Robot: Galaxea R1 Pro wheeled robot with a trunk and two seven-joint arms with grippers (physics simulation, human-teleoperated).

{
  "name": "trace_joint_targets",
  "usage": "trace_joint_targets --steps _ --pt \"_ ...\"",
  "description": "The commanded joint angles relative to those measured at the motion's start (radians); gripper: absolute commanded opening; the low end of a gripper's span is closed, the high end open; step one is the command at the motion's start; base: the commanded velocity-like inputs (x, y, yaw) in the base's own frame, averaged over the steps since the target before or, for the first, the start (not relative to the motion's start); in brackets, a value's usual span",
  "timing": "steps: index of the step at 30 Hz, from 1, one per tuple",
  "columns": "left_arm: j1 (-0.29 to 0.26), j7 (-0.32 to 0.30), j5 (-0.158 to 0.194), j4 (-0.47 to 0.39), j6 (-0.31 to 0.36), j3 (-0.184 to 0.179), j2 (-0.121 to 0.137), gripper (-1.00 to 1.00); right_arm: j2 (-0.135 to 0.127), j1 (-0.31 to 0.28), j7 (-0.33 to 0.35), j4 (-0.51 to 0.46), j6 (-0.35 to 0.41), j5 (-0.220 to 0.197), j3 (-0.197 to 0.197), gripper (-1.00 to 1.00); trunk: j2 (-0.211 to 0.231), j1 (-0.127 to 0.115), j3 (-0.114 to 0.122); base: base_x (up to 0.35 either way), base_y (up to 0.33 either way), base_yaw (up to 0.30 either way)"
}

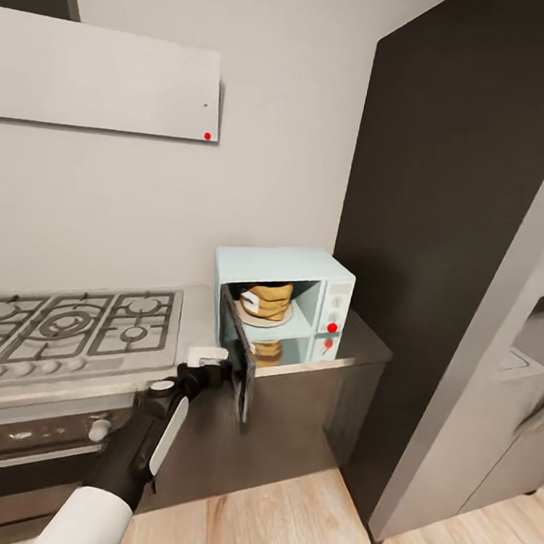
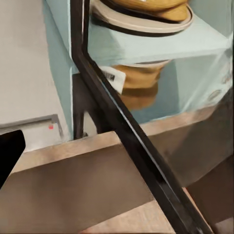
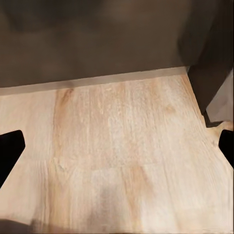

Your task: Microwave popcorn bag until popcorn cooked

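The left claw (image 1: 222, 366), black-fingered on a black and white arm, sits against the outer face of the dark glass door (image 1: 243, 369), which stands swung open; whether its fingers are spread or clenched I cannot tell. Just beyond the claw, past the door, is one small boxy pale mint-blue microwave (image 1: 283, 266) on the pale grey glossy table (image 1: 363, 342). Inside it, one tan-brown cloth-like popcorn bag (image 1: 267, 298) with a white label stands on a round beige plate (image 1: 265, 318). Beside the claw, away from the microwave, lies one steel gas hob (image 1: 65, 326) with three grates. A tall dark cabinet panel (image 1: 447, 198) rises beyond the microwave.

The right claw (image 3: 117, 156) hangs released, fingers wide apart, over pale wooden floor (image 3: 122, 161).
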Motion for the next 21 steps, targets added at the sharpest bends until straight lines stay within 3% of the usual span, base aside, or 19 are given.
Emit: trace_joint_targets --steps 1,7,9,13,19,21 --pt "0.001 -0.002 0.006 -0.001 0.005 -0.001 0.0 1.0 0.002 0.0 -0.009 -0.001 -0.004 0.011 0.0 1.0 -0.001 0.0 -0.001 0.0 0.0 -0.286" --pt "0.014 -0.002 0.006 -0.001 0.005 -0.029 0.0 1.0 0.009 -0.001 -0.137 0.002 -0.004 0.023 0.119 1.0 -0.001 0.0 0.003 0.009 -0.019 -0.286" --pt "0.014 0.0 0.006 -0.001 0.005 -0.031 0.0 1.0 0.009 -0.001 -0.191 0.009 -0.004 0.023 0.187 1.0 -0.001 0.0 0.004 0.129 -0.203 -0.286" --pt "0.014 0.002 0.006 -0.001 0.005 -0.032 0.0 1.0 0.009 -0.001 -0.243 0.031 -0.004 0.024 0.27 1.0 -0.001 0.0 0.006 0.193 -0.27 -0.238" --pt "0.015 0.0 0.006 -0.003 0.005 -0.031 0.0 1.0 0.009 -0.001 -0.249 0.034 -0.004 0.024 0.289 1.0 -0.001 0.0 0.007 0.09 -0.115 -0.024" --pt "0.015 0.0 0.006 -0.003 0.005 -0.03 0.0 1.0 0.009 -0.001 -0.25 0.037 -0.004 0.028 0.324 1.0 -0.001 0.0 0.007 0.004 -0.005 -0.001"
